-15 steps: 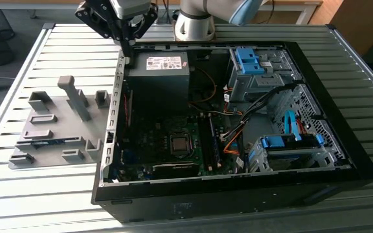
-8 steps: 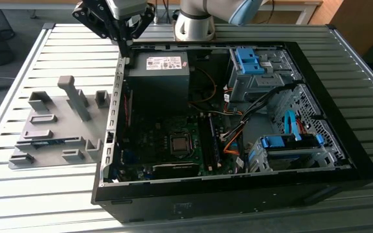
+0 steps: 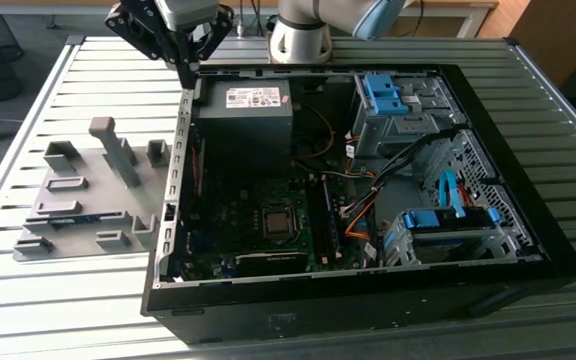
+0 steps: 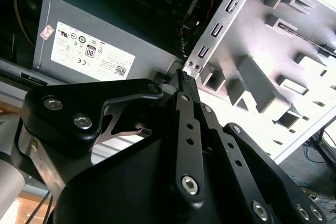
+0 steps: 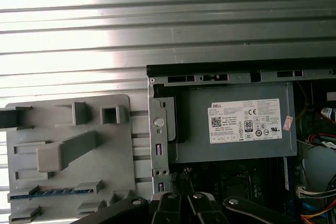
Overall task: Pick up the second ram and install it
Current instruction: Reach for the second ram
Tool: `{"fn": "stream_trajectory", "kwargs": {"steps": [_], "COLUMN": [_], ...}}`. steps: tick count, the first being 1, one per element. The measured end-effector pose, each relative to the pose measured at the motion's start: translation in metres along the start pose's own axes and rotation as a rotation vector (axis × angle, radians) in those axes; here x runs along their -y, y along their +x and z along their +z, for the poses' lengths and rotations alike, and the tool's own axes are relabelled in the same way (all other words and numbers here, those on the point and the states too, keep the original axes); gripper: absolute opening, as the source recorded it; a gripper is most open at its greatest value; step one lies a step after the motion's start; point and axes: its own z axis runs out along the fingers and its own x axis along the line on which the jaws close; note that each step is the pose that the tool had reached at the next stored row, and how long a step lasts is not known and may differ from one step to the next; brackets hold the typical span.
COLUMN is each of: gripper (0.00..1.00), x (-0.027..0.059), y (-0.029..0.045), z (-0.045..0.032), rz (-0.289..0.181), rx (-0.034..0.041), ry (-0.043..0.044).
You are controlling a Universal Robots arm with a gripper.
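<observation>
The second ram (image 3: 80, 219) is a thin blue-green strip standing on edge in a slot of the grey fixture plate (image 3: 78, 169), at the exterior view's left of the open computer case (image 3: 368, 300). The first wrist view shows the same ram (image 5: 52, 193) near the fixture's (image 5: 68, 124) edge. My gripper (image 3: 185, 75) hangs above the case's side wall by the power supply (image 3: 248, 120), well apart from the ram. Its fingers meet at the tips in both wrist views (image 4: 182, 74) (image 5: 181, 199), shut with nothing between them.
The case lies open on a slatted metal table (image 3: 58, 300). Inside are the motherboard (image 3: 268, 225) with long dark slots (image 3: 323, 221), cables, and blue-latched drive bays (image 3: 388, 94) (image 3: 448, 221). Tall grey blocks (image 3: 118, 150) stand up from the fixture.
</observation>
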Motion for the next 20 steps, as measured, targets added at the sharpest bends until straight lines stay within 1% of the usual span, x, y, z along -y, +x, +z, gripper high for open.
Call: {"fn": "stream_trajectory", "kwargs": {"steps": [20], "gripper": [0.11], "x": [0.0014], "y": [0.0184], "z": [0.0006], "rz": [0.0], "rx": [0.0001], "ry": [-0.0001]}}
